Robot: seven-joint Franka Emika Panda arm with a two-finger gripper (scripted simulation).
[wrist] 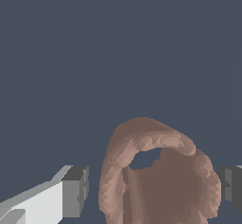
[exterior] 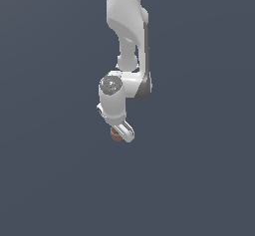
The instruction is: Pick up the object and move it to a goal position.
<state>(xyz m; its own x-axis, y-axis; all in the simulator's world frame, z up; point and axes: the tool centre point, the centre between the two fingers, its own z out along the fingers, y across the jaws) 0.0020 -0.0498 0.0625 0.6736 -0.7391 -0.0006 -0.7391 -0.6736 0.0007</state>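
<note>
Your tool (exterior: pixel 118 132) straddles the object (wrist: pixel 158 176), pads (wrist: pixel 75 191) just beside it; whether they're actually pinching it, I can't tell. In the exterior view only a brown sliver peeks below the white hand.

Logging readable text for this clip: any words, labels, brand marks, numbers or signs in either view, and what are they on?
None can be read.
The round grey cap on the white arm's wrist carries small light marks, too small and blurred to read.
The reddish-brown object between the gripper fingers bears no text in either view.
The grey background carries no text.
</note>
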